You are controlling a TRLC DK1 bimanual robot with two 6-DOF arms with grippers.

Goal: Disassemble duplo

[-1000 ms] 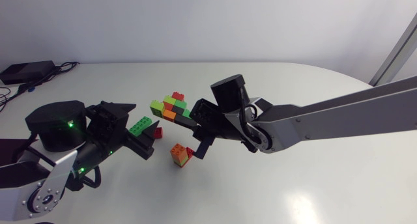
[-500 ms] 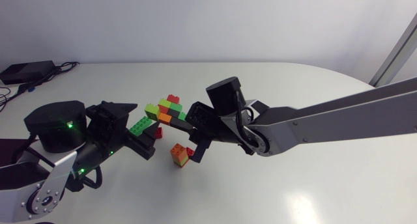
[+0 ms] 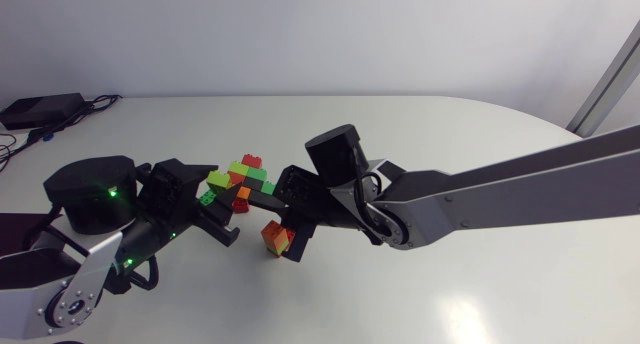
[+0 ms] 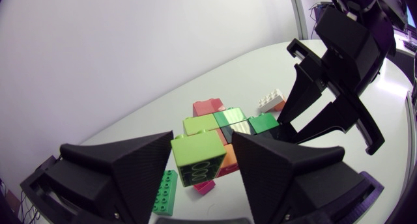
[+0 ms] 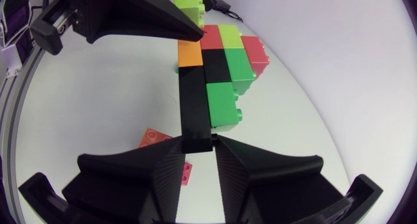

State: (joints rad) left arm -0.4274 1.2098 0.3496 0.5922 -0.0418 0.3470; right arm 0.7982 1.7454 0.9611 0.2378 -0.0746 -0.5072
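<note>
A duplo assembly (image 3: 245, 174) of lime, green, red, orange and black bricks hangs above the table. My right gripper (image 3: 285, 191) is shut on its black bar (image 5: 195, 113), which sticks out between the fingers. The lime end brick (image 4: 197, 159) sits between the fingers of my left gripper (image 4: 202, 140). One left finger touches its side. A thin gap shows by the other finger (image 4: 273, 165), so the left gripper is open. In the right wrist view a left finger (image 5: 140, 19) lies over the lime brick (image 5: 189, 1).
A loose orange and red brick (image 3: 275, 237) stands on the table under the right gripper. A flat green brick (image 4: 163, 191) and a small red piece (image 4: 205, 187) lie under the left gripper. The white table (image 3: 450, 284) spreads to the right.
My right arm has carried the assembly leftward into the left gripper's fingers. The left fingers have narrowed around the lime brick.
</note>
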